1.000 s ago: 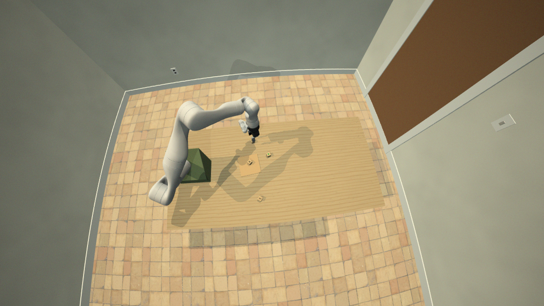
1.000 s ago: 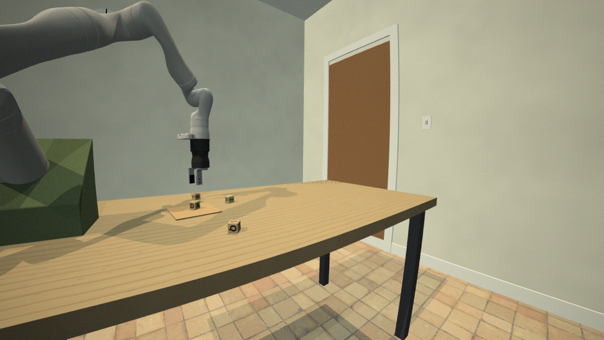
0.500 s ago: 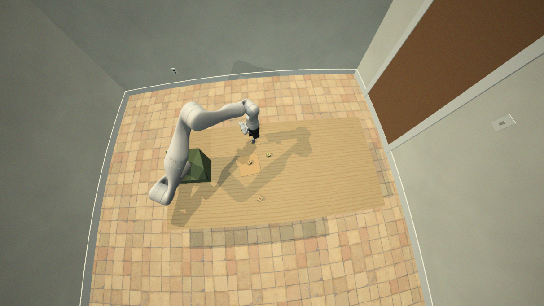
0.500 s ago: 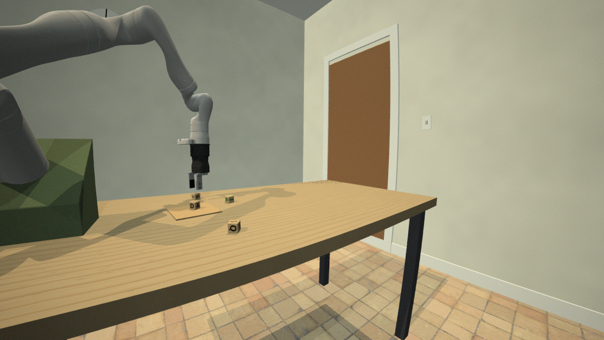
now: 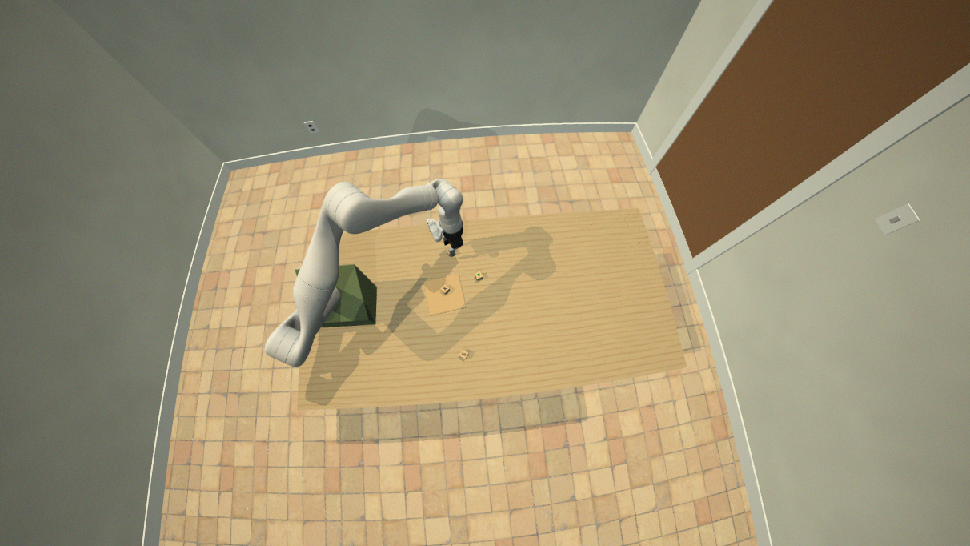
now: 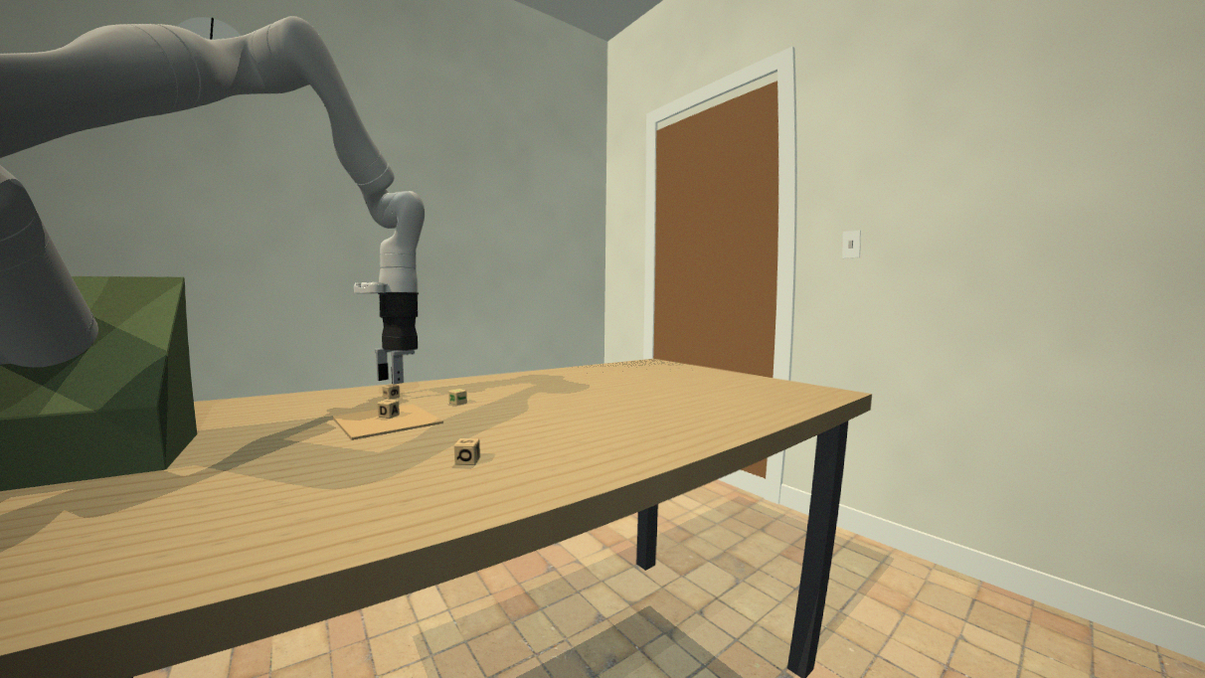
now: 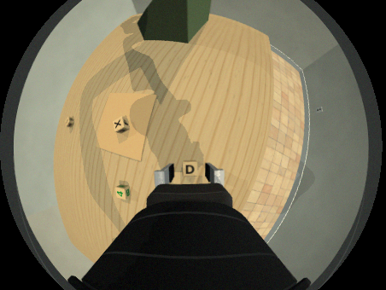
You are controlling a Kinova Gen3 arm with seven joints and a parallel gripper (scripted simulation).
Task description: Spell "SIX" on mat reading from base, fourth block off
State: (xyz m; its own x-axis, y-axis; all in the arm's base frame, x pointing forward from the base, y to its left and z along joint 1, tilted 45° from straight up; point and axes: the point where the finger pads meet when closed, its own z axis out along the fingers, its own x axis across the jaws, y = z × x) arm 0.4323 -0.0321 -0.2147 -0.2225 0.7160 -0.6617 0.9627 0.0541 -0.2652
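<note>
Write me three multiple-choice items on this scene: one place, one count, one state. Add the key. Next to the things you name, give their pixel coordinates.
1. Where is the small tan wooden block with a black X on top (image 5: 444, 290) (image 6: 388, 410) (image 7: 119, 124)?
A) On the floor
B) On the flat orange-tan mat (image 5: 446, 306) (image 6: 406, 425) (image 7: 128, 149)
C) Inside the claw (image 5: 451, 252) (image 6: 390, 372) (image 7: 190, 170)

2. How many blocks lie off the mat?
A) One
B) Two
C) Three

3. What is the claw's state?
A) Open
B) Shut on nothing
C) Shut on a block

Key:
1. B: the mat's surface surrounds it.
2. C: the wrist view shows three beyond its edges.
3. A: its fingers stand wide apart, gripping nothing.
</note>
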